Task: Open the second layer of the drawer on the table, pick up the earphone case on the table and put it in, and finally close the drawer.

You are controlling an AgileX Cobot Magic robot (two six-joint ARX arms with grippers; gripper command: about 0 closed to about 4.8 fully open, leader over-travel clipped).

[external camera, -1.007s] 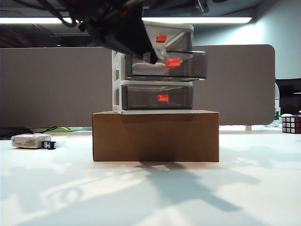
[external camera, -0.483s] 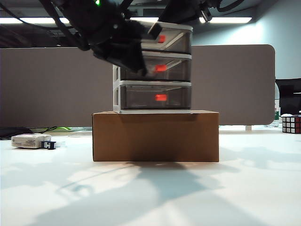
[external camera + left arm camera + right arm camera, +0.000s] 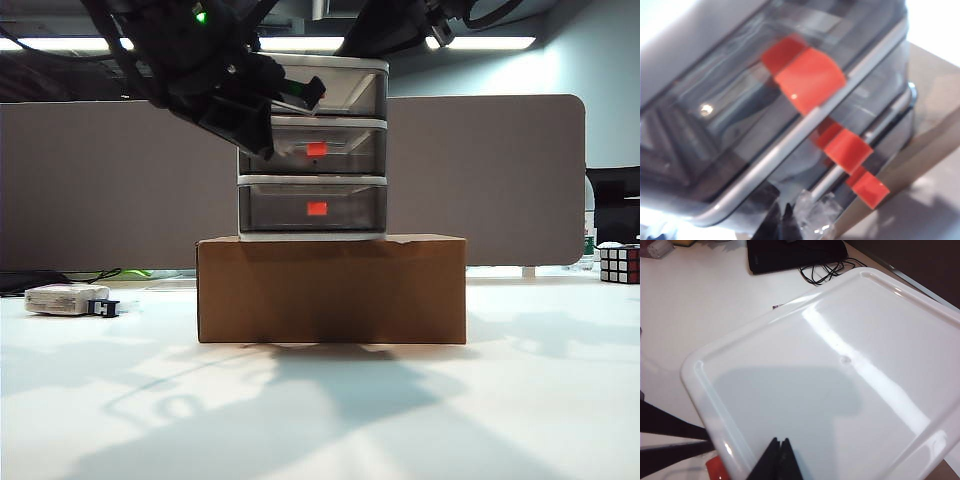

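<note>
Three drawers show in the drawer unit [image 3: 312,140], which stands on a brown cardboard box [image 3: 331,288] on the table [image 3: 320,410]. From my remote station I read the second layer [image 3: 312,150] as pushed fully in, its front flush with the top and bottom drawers and its red-orange handle [image 3: 317,149] facing the exterior camera.

Left gripper [image 3: 300,95]: positioned at the upper left front of the unit, level with the middle drawer. I read its jaws as nearly closed with a slight gap between them. The left wrist view is filled by the smoky drawer fronts [image 3: 765,120] and their three handles at very close range.

Right gripper [image 3: 779,460]: held above the white top panel [image 3: 830,390] of the unit. Its fingertips meet, and nothing is held.

Earphone case: I cannot locate it in any view; the middle drawer's contents are too dim to resolve.

Also on the table: a boxy white device [image 3: 66,298] at far left and a puzzle cube [image 3: 619,263] at far right.
</note>
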